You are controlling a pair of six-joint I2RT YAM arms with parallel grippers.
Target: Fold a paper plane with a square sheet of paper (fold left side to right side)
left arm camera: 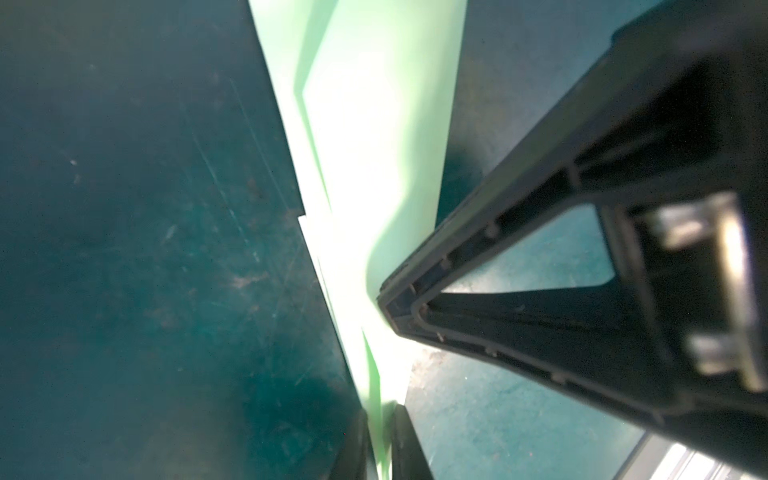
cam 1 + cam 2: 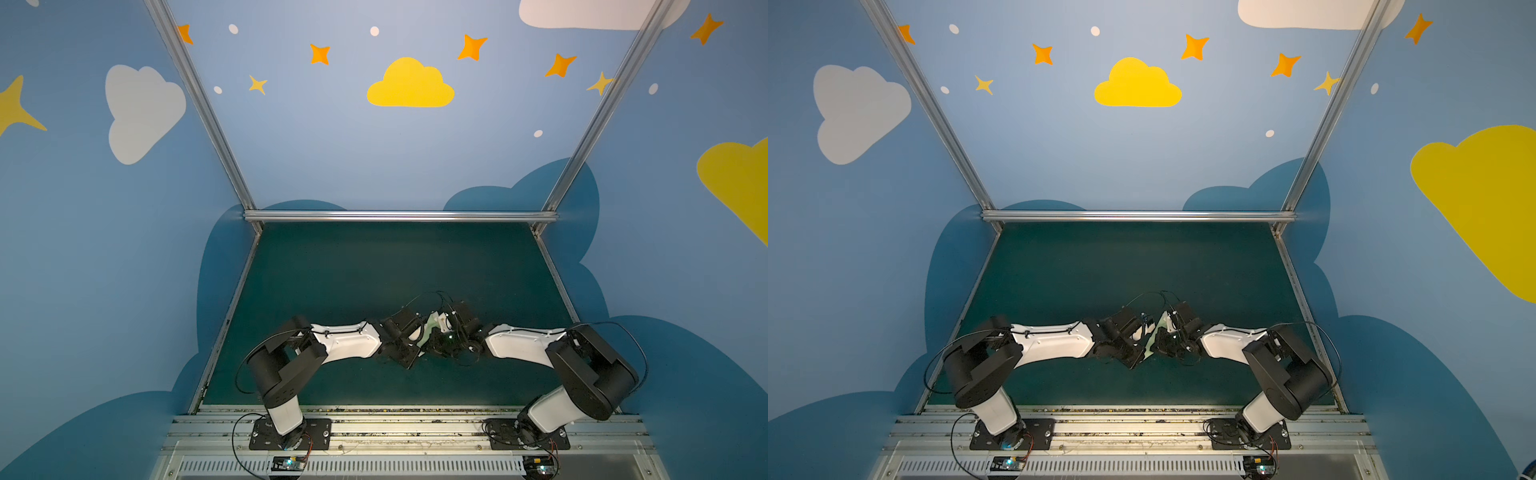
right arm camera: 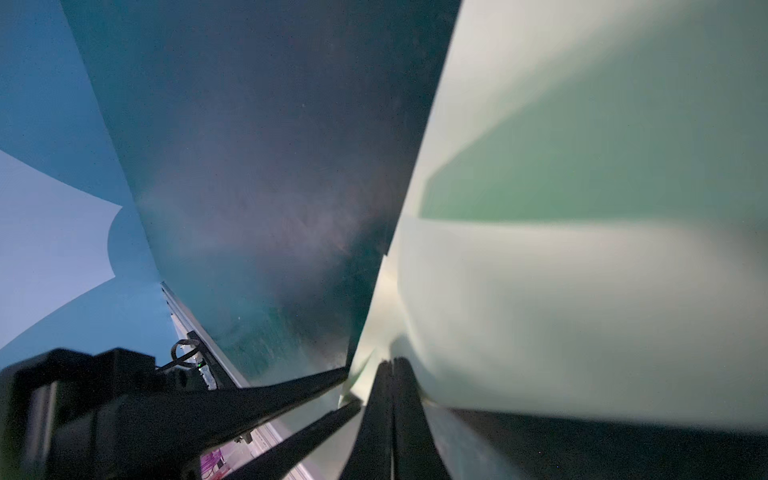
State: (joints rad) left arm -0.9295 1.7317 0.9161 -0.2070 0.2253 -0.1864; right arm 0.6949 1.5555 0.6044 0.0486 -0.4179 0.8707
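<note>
No text, label, brand or number can be read in any view. The paper plane [image 1: 374, 124] at the tip of the right claw [image 1: 392, 311] is plain pale green.

Both top views look steeply down from above onto one shared green mat [image 2: 374, 270]. Both wrist cameras face the folded paper [image 1: 374, 166] close-up.

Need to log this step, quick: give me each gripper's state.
Left gripper: slightly open, with the paper between its fingers.
Right gripper: closed, pressing on the same paper.
</note>
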